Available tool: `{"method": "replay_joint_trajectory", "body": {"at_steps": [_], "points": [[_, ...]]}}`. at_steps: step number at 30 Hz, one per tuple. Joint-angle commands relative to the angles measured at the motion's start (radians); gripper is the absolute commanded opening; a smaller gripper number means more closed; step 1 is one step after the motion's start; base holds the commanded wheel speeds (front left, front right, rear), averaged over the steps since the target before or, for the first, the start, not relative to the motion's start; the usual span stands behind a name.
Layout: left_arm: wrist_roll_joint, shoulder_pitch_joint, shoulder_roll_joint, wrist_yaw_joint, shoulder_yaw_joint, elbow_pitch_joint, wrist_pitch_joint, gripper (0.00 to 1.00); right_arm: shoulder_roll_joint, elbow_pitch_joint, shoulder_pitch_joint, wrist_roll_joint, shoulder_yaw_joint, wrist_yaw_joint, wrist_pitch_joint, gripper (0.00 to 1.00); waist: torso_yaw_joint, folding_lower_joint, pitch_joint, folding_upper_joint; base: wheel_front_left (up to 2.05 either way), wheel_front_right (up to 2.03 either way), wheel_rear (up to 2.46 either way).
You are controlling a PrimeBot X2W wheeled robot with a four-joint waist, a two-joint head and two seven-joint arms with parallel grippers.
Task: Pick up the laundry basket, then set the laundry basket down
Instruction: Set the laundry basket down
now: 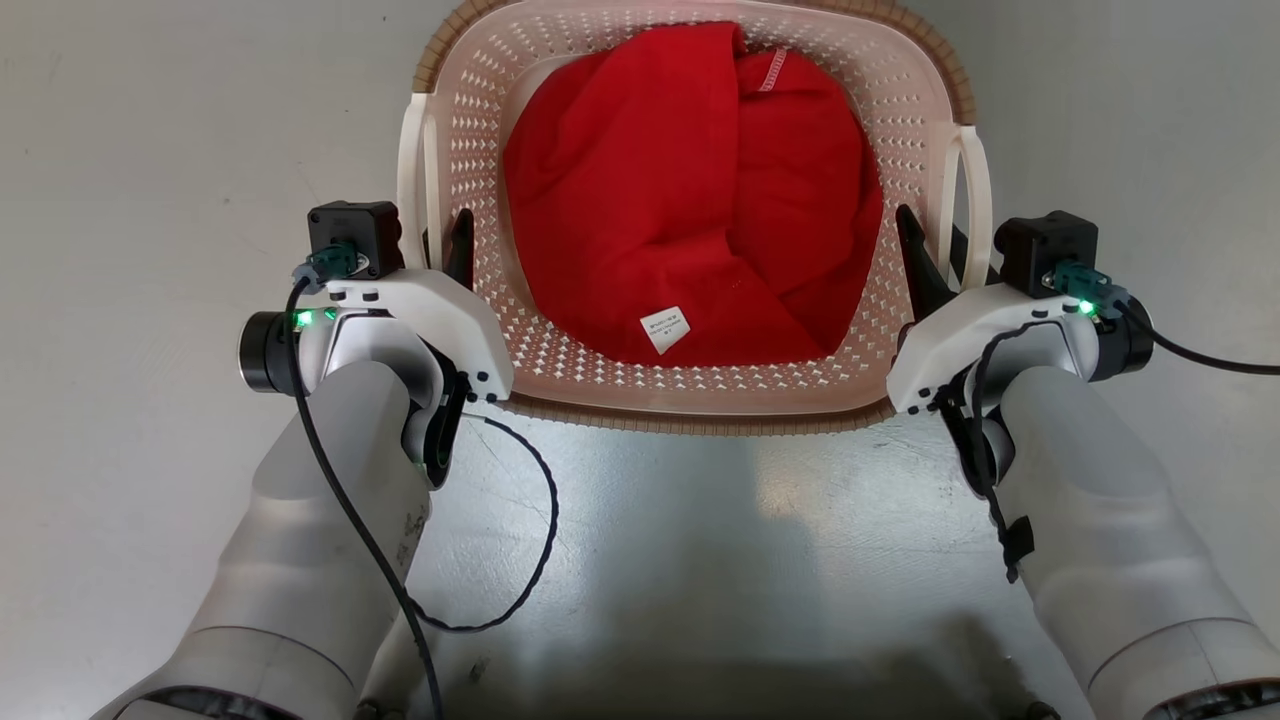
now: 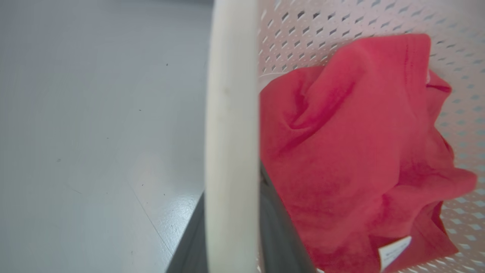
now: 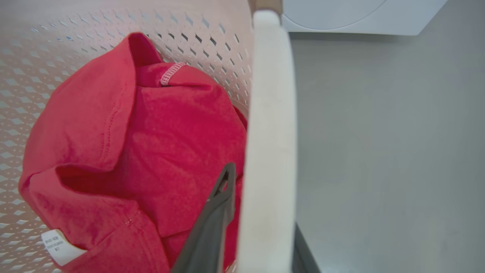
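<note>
Out front between both forearms (image 1: 330,520), the laundry basket (image 1: 560,370) is clamped at its white handles (image 1: 412,170) by left end effector (image 1: 445,240) and right end effector (image 1: 940,255), so any uneven lift could tilt it and slip a handle.

A crumpled red cloth garment (image 1: 690,190) lies in the cream-pink perforated plastic laundry basket (image 1: 700,385); the left gripper (image 1: 442,240) clasps the basket's left handle, the right gripper (image 1: 932,240) its right.
</note>
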Motion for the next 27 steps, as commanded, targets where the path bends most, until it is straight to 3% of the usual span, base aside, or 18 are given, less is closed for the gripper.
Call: {"method": "replay_joint_trajectory", "body": {"at_steps": [1,13,14,15,16,17,27], "points": [[0.014,-0.013,0.063,0.003,0.034,-0.005,-0.014,0.0,-0.011,0.001,0.066,-0.007,0.021,0.006,-0.009,0.0,0.001,-0.0001,0.001,0.0,0.0,0.0,0.0],[0.04,-0.016,0.051,-0.007,0.074,0.007,-0.014,0.0,-0.01,-0.011,0.061,-0.012,0.007,0.006,-0.009,0.0,0.006,-0.0001,0.006,0.0,0.0,0.0,0.0],[0.036,-0.018,0.048,-0.009,0.081,0.009,-0.014,0.0,-0.01,-0.021,0.058,-0.019,-0.004,0.006,-0.009,0.23,0.006,-0.0001,0.01,0.0,0.0,0.0,0.0],[0.035,-0.021,0.045,-0.009,0.085,0.011,-0.014,0.27,-0.01,-0.031,0.056,-0.029,-0.019,0.006,-0.009,0.55,0.007,-0.0001,0.014,0.0,0.0,0.0,0.0],[0.032,-0.021,0.041,-0.015,0.086,0.022,-0.014,0.48,-0.01,-0.033,0.055,-0.04,-0.037,0.006,-0.009,1.0,0.008,-0.0001,0.019,0.0,0.0,0.0,0.0],[0.023,-0.023,0.035,-0.025,0.089,0.036,-0.014,1.0,-0.01,-0.041,0.052,-0.049,-0.051,0.006,-0.009,1.0,0.011,-0.0001,0.025,0.0,0.0,0.0,0.0],[0.0,-0.028,0.013,-0.045,0.083,0.039,-0.014,1.0,-0.01,-0.075,0.054,-0.097,-0.119,0.006,-0.009,1.0,0.028,-0.0001,0.05,0.0,0.0,0.0,0.0]]}}
